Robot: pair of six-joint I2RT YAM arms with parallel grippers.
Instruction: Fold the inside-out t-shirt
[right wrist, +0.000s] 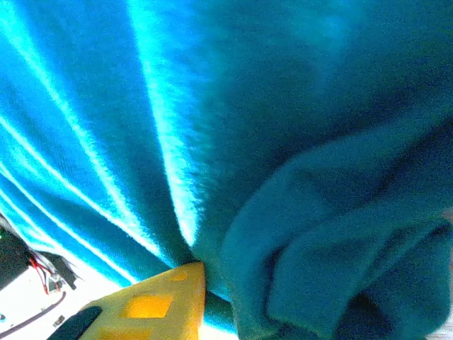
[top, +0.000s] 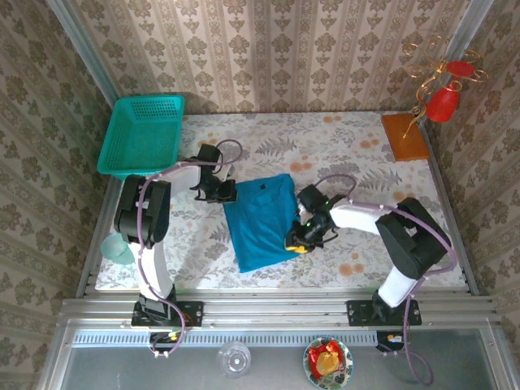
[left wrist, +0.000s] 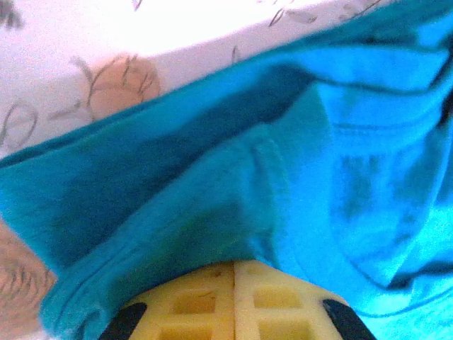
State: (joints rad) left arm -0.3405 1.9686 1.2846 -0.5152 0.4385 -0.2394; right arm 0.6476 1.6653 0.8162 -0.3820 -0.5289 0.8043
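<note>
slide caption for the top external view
Teal t-shirt on the table, gripped at one side by left gripper, with right gripper part open at the other.

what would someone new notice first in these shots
The teal-blue t-shirt lying mid-table stands out first, with the left claw pinching its left edge and the right claw part open at its right edge. Next come the teal-green mesh basket at the far left corner and the red ornament at the far right.

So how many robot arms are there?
2. The left arm reaches to the shirt's far left corner. The right arm reaches to the shirt's right edge.
</note>
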